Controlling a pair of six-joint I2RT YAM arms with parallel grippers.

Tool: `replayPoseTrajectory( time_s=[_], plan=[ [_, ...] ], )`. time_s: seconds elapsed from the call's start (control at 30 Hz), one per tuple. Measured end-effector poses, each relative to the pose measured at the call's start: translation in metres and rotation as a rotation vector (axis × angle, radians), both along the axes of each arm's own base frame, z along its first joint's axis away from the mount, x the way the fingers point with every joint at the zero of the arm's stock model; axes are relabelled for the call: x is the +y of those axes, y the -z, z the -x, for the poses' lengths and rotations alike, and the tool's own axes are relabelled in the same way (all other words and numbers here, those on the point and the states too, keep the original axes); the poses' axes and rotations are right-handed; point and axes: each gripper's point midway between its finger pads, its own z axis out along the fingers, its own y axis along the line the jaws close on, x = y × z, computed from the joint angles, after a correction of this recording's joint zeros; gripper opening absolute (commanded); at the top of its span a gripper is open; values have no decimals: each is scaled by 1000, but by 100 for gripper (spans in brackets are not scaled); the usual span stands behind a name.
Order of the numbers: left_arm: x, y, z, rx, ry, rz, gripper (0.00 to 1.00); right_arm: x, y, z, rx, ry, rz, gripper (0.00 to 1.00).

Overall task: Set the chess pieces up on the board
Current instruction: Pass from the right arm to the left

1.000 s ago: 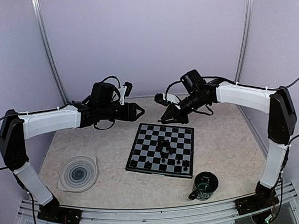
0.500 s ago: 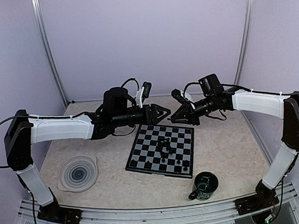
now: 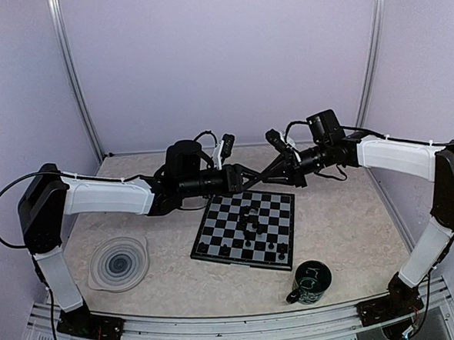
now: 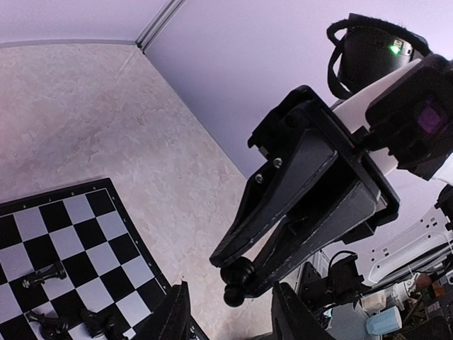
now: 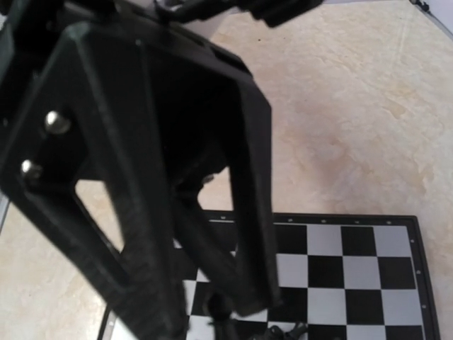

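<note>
so the piece (image 4: 237, 282) that matters right now isn't on the board at all. It's up in the air, pinched at the very tips of the right gripper (image 3: 268, 178), which is clamped narrow on it, round head poking out one side. Looks like a pawn but it's too small for me to swear to it. The left gripper (image 3: 252, 173) sits nose to nose with it, fingers partly apart either side of the piece with a gap showing, so I'd call this a handover mid-way. These things are tiny, light, hard plastic-looking and smooth, so my guess is they'll twist or pop out if squeezed off-centre. I'd grab it across the body just under the head, square on, and not let the other side go until that grip is firm. Below them is the far edge of the board (image 3: 280, 213). The other pieces (image 3: 252, 221) are mostly a jumbled clump mid-board, some tipped over, with a few along the near row. Mug (image 3: 311, 282) sits near the board's near right corner, plate (image 3: 118, 263) well off to the left on the surface (image 3: 346, 224).
</note>
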Motion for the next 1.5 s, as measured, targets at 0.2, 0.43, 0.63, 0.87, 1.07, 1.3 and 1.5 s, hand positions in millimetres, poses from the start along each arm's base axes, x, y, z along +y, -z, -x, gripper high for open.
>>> replayPoseTrajectory(
  time_s=[0.2,0.43,0.63,0.87,1.07,1.3,1.5],
  plan=[
    [-3,-12,3,-6,20,48,28,0,2,3,11,-11,-4,13],
    [-2,-14,2,5,24,70,16,0,0,6,15,-25,-14,14],
    [-2,-14,1,11,22,73,13,1,-1,7,15,-30,-19,14],
    [-3,-10,2,20,29,71,10,1,-1,7,16,-30,-19,14],
    [-4,-8,2,22,34,72,4,0,1,7,21,-27,-14,17],
    [-3,1,2,12,38,28,3,-3,1,5,16,-18,-10,44],
    [17,35,6,-19,19,-251,3,-32,2,-18,2,50,-6,49]
  ],
)
